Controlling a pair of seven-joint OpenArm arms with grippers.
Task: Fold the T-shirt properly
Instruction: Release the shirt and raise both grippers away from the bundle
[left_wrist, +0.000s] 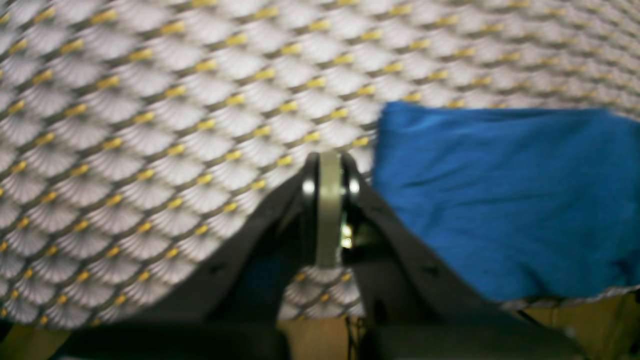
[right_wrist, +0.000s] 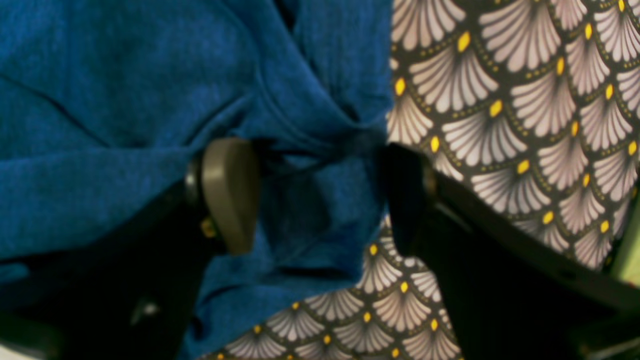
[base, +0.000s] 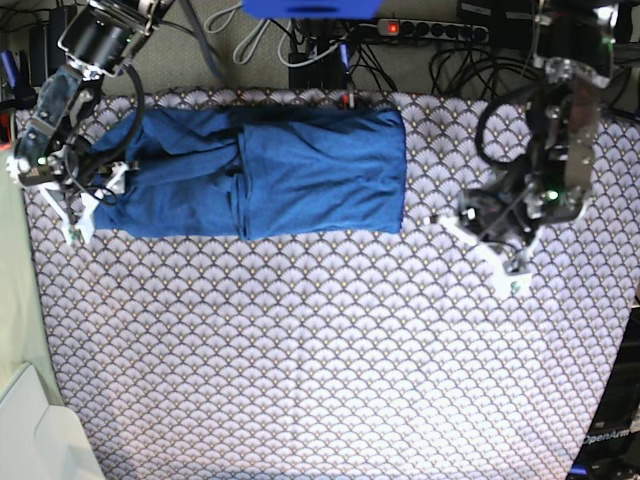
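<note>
Scallop-patterned cloth (base: 320, 350) covers the whole surface, with a broad bare stretch across the near and middle parts. Along the far edge lies the T-shirt (base: 300, 170), folded into a long band whose long axis runs side to side, its straight end toward the left tool (base: 505, 265). That tool is clenched, well apart from it. The right tool (right_wrist: 320, 195) stands spread, jaws straddling the shirt's bunched opposite end.

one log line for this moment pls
T-shirt: partly folded | right end effector: open, straddling its edge | left end effector: shut, empty, beside it
</note>
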